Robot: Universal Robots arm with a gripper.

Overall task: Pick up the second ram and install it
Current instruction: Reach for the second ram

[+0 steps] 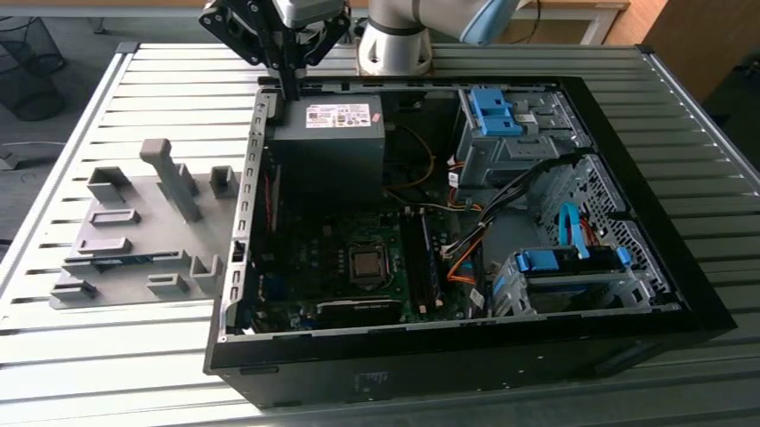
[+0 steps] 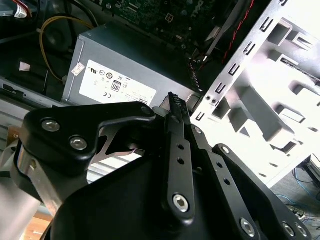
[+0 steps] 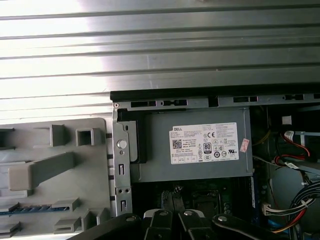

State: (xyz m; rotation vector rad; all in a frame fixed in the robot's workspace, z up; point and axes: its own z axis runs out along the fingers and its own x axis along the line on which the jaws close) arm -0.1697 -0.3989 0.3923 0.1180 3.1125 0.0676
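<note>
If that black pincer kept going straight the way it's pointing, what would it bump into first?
Most likely the grey power supply box, close to the computer case's side wall. The pincer points down right above that corner; depth is unclear, so it might clip the wall instead.

- Computer case (image 1: 700, 302) stands on the table (image 1: 142, 374).
- Holder tray (image 1: 131, 213) lies beside the case, on the exterior view's left.
- Ram (image 3: 30, 210) rests in the tray.
- Power supply (image 1: 327, 142) sits inside the case.
</note>
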